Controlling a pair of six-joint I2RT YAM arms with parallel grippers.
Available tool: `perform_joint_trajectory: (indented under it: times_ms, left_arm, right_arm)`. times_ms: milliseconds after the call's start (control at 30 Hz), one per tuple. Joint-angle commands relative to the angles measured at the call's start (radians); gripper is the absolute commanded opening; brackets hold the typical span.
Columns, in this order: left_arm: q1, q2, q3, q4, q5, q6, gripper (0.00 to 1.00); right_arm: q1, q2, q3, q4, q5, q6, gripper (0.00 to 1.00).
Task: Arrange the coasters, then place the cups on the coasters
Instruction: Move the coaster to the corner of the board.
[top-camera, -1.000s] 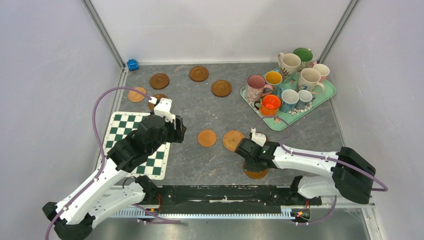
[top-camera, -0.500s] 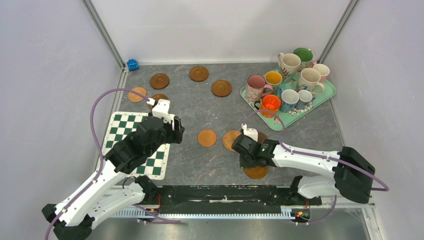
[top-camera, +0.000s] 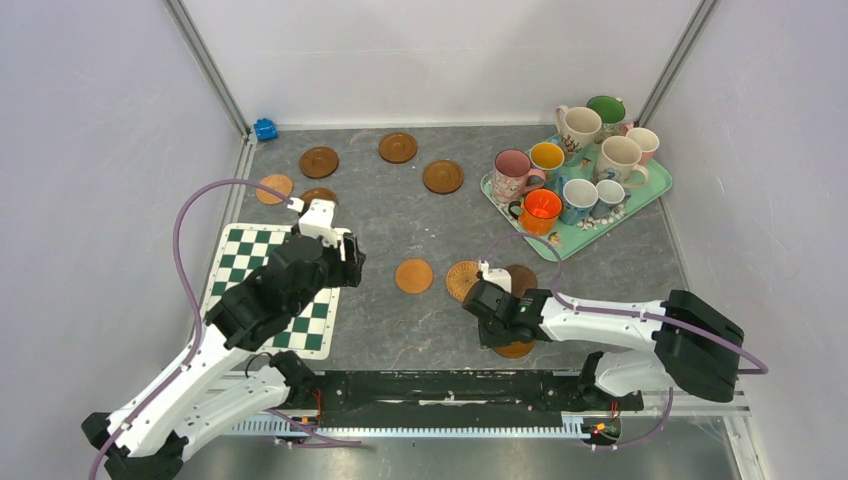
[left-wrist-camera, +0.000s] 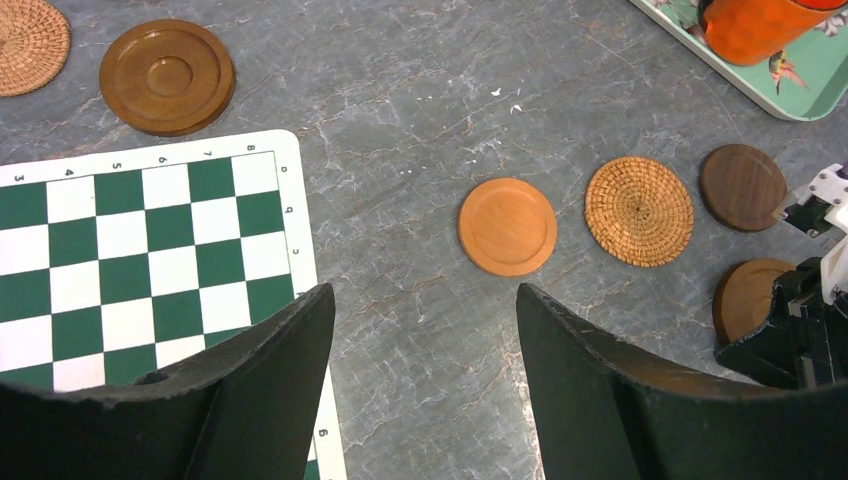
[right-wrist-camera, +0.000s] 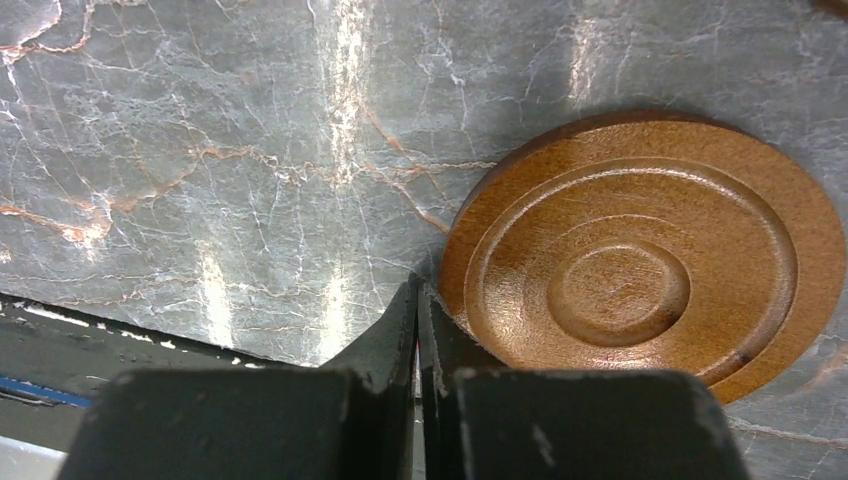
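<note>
We work inside pale walls (top-camera: 100, 150) on a grey marbled table (top-camera: 420, 220), smooth enough that discs should slide. The checkered mat (top-camera: 238, 252) lies near left. The mint tray (top-camera: 590, 232) at far right holds the cups (top-camera: 540, 208) together, none on a coaster yet. The coasters (top-camera: 413, 275) lie scattered, some far left and a loose row mid-table. Our left gripper (left-wrist-camera: 422, 300) hovers wide open and empty above the mat's edge, likely waiting. Our right gripper (right-wrist-camera: 418, 300), shut on nothing, appears to touch the rim of a ribbed wooden coaster (right-wrist-camera: 640, 270) at the near edge, we judge to nudge it into line.
</note>
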Motion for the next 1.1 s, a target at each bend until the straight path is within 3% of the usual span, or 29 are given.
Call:
perform_joint_trajectory:
  times_ms: [0,567,733,867,967,1067]
  left_arm:
    - [0.002,0.003,-0.004,0.01,-0.025,-0.009,0.74]
    - [0.002,0.05,-0.004,0.01,-0.022,-0.032,0.74]
    - [0.001,0.096,0.006,0.005,-0.026,-0.057,0.74]
    - [0.019,0.228,0.064,-0.033,-0.06,-0.068,0.74]
    - [0.112,0.347,0.119,-0.043,-0.027,-0.063,0.74]
    - [0.328,0.448,0.159,0.01,0.142,-0.072,0.72]
  right_arm:
    - [0.004,-0.009,-0.022,-0.031,0.068,-0.013,0.0]
    - [0.003,-0.073,-0.009,-0.032,0.064,-0.035,0.0]
    - [0.004,-0.109,0.032,0.124,-0.05,-0.177,0.0]
    - [0.004,-0.132,0.064,0.209,-0.077,-0.312,0.0]
    - [0.004,-0.14,0.086,0.229,-0.046,-0.362,0.0]
    - [0.004,-0.159,0.092,0.251,-0.025,-0.382,0.0]
